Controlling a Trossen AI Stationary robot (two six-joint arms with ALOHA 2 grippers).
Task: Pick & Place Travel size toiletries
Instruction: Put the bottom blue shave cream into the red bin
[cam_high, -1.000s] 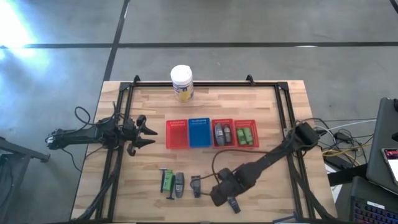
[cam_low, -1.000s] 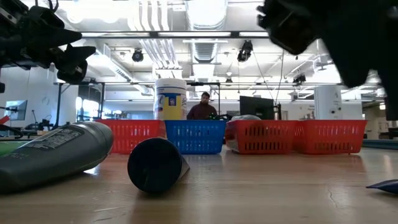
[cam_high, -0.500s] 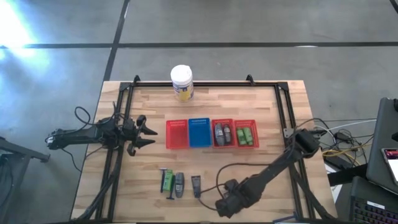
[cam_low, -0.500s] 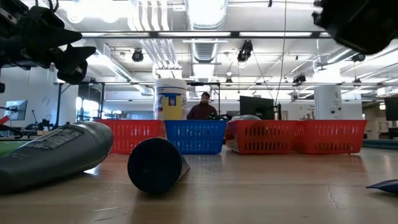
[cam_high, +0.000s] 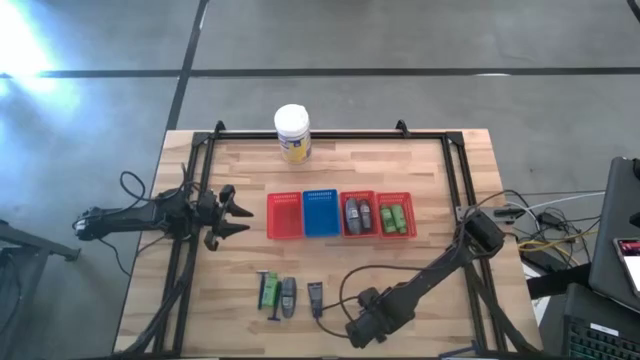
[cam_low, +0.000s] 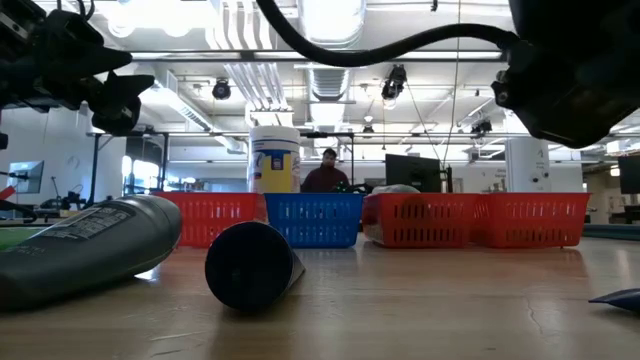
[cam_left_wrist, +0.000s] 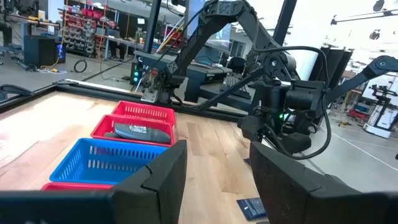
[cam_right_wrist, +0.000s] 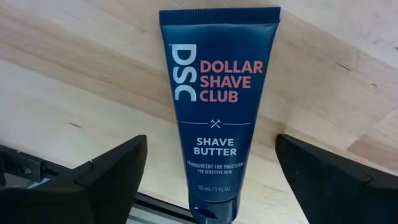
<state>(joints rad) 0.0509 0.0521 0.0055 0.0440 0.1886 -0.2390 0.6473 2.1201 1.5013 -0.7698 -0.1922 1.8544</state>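
The left gripper (cam_high: 232, 212) waits at the table's (cam_high: 420, 290) left edge, fingers parted and empty. Several toiletries (cam_high: 288, 296) lie near the front edge. The right gripper (cam_high: 362, 332) hovers there, spread wide above a dark blue shave butter tube (cam_right_wrist: 216, 118).

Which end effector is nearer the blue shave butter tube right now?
Right. The right end effector hangs open directly over the shave butter tube at the table's near edge. The left end effector waits far off, left of the red basket.
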